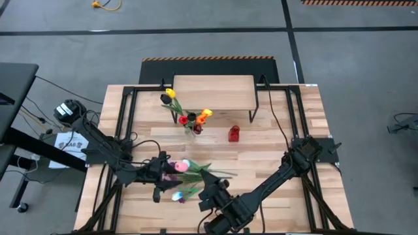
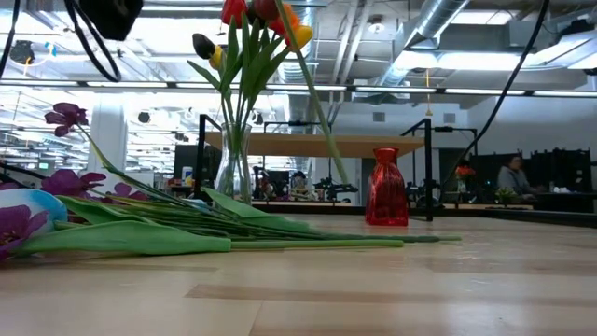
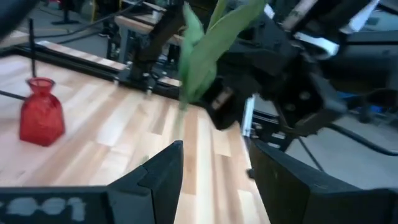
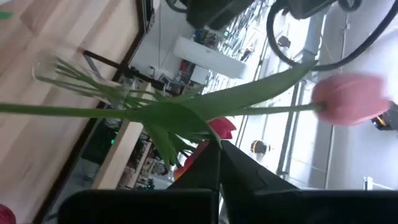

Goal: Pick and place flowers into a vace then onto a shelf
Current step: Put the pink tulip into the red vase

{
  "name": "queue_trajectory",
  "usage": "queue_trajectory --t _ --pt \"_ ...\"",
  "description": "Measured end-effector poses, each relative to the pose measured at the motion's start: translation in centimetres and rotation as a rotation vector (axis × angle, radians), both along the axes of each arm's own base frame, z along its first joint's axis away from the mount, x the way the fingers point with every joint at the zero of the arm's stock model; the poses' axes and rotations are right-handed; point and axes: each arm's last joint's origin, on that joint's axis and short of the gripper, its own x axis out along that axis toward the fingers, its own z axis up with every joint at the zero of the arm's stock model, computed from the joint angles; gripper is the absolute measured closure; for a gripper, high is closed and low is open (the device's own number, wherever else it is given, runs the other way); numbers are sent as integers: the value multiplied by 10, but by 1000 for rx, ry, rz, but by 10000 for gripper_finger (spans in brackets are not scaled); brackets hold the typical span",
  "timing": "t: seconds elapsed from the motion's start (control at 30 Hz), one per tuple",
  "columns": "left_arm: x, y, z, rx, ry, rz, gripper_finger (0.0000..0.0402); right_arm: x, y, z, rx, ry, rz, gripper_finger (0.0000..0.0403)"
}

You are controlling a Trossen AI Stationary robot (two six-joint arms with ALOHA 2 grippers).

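A clear glass vase (image 1: 191, 128) holds several tulips: red, orange, yellow and dark. It also shows in the low view (image 2: 233, 168). More flowers (image 1: 186, 175) lie flat on the table at the near middle; their stems and purple sprigs show in the low view (image 2: 187, 229). My right gripper (image 1: 206, 180) is shut on a pink tulip (image 4: 351, 99) at the near right of that pile. My left gripper (image 1: 163, 177) is open and empty at the pile's left side (image 3: 214, 168). The shelf (image 1: 212, 92) stands at the far middle. My right gripper holds the pink tulip at the middle of its stem, where the leaves branch off (image 4: 199, 115), at the free ends of its shut fingers (image 4: 217, 163). The fingers lie across the stem. The leaf (image 3: 208, 43) stands raised above the table.
A small red vase (image 1: 234, 134) stands right of the glass vase, near the shelf's front leg; it also shows in the left wrist view (image 3: 40, 115). Black frame rails (image 1: 124, 117) run along both sides of the table. Bare planks (image 1: 274, 189) lie toward the near right.
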Motion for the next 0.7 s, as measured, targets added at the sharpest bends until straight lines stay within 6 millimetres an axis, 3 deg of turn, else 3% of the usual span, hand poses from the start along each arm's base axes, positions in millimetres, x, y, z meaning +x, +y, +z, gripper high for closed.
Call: queue_trajectory --t 0.23,0.4,0.7 --pt "9 2 -6 64 -2 8 226 6 1 2 30 -13 4 403" --pt "28 -4 -15 144 23 27 226 8 -1 2 41 -23 0 403" --pt "56 -17 -6 326 6 60 226 10 0 3 48 -29 1 403"
